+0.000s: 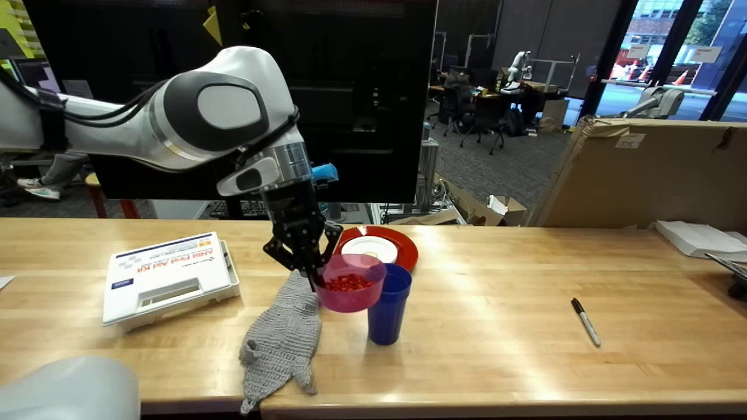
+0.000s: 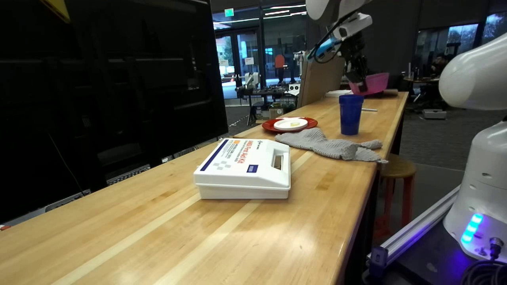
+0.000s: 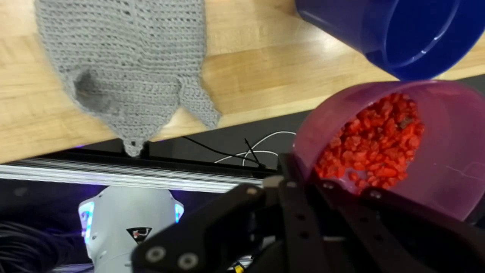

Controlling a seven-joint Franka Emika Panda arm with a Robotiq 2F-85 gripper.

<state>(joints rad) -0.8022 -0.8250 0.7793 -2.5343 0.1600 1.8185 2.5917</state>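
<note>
A wooden desk (image 1: 478, 344) stretched across the scene. On it lay a gray knitted piece (image 1: 286, 341), tip past the edge, near a white first-aid kit (image 1: 160, 265). A red plate (image 1: 408, 249) sat by its other end. The gripper (image 1: 315, 280) was clamped on the wall of a pink bowl (image 1: 350, 302), holding it raised near an upright blue cup (image 1: 386, 321). Well apart lay a marker (image 1: 585, 322); inside the bowl were small red bits (image 3: 379, 144).

In an exterior view, you see daylight in the windows (image 1: 648, 35), upper right, and glare on the tabletop (image 1: 496, 326); in the wrist view, the gripper (image 3: 307, 181), at bottom, is blurred
</note>
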